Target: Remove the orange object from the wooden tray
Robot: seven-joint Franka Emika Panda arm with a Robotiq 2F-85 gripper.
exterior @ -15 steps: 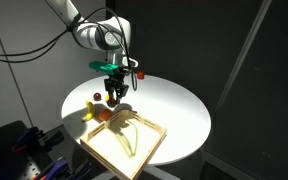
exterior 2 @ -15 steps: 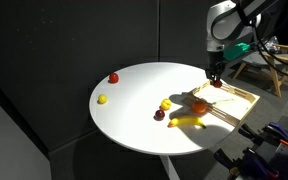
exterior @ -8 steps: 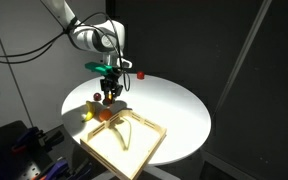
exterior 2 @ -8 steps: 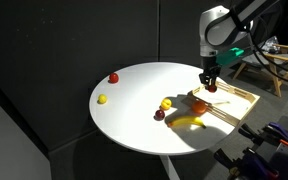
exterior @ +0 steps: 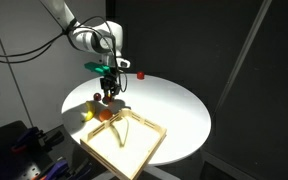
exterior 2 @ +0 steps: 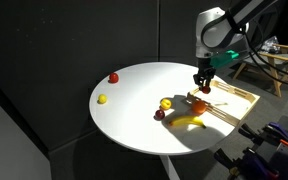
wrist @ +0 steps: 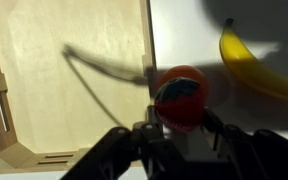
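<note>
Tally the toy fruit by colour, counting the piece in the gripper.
Yellow: 3, banana, yellow ball, yellow piece
Red: 2, red ball, dark red piece
Orange: 2, orange ball, orange piece in the gripper
Total: 7

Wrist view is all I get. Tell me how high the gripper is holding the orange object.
Observer: The gripper hangs well above the table, holding the orange object off the surface, just outside the wooden tray.
Operator: Name what lies under it.
Observer: A plain orange ball sits on the table roughly below it, near the tray's rim.
Operator: List anything farther off.
Observer: A red ball and a yellow ball lie across the table, far from the tray.
</note>
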